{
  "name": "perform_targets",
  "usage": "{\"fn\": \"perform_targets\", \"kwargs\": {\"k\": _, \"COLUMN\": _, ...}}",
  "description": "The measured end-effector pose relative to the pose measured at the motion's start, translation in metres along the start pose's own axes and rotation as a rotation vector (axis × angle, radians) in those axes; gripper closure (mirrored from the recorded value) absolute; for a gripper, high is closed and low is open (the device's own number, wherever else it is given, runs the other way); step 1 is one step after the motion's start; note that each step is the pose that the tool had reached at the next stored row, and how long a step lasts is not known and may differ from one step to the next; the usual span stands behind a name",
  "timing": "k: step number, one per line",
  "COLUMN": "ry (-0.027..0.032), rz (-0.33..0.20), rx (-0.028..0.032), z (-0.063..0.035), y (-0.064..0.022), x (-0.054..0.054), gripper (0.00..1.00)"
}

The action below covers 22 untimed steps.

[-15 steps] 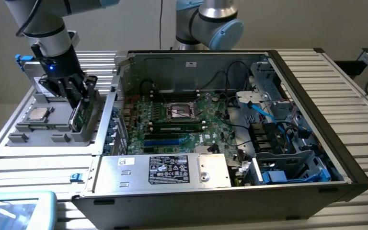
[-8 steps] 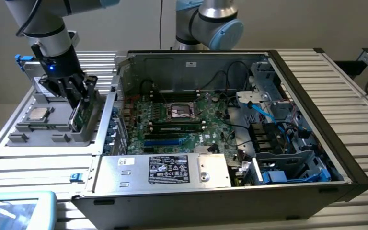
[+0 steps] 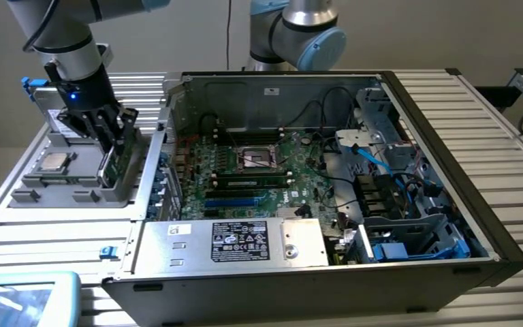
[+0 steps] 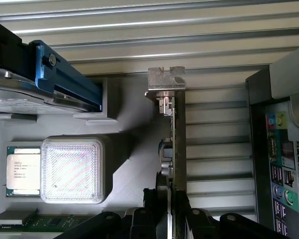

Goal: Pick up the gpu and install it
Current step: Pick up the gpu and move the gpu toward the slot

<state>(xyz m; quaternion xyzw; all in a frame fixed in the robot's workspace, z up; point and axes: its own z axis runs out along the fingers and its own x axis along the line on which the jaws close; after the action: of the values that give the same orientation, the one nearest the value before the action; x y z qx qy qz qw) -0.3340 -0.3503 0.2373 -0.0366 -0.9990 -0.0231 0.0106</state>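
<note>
Claw (image 4: 168,201) of mine straddles the edge-on gpu (image 4: 179,144) (its near end hidden behind me), and I'm clamping it.

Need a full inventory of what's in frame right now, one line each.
gpu: one, green, standing on edge in the fixture
cpu: one, silver, flat in the fixture
white block: one, white, beside the cpu
fixture: one, grey, on the table at the exterior view's left of the case
case: one, dark, open, centre
motherboard: one, green, inside the case
power supply: one, silver with label, in the case nearest the exterior camera
cables: several, blue and black, inside the case
table: one, silver slats, under everything
arm: one, grey and light blue, above the fixture; jaws down at the gpu
</note>
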Motion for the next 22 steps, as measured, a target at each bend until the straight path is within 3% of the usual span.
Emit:
{"fn": "perform_targets", "kwargs": {"k": 7, "ry": -0.0001, "rz": 0.0, "rx": -0.0002, "z": -0.0009, "y": 0.0001, "x": 0.0, "gripper": 0.73}}
{"fn": "perform_targets", "kwargs": {"k": 22, "ry": -0.0001, "rz": 0.0, "rx": -0.0001, "z": -0.0689, "y": 0.0027, "x": 0.008, "gripper": 0.73}}
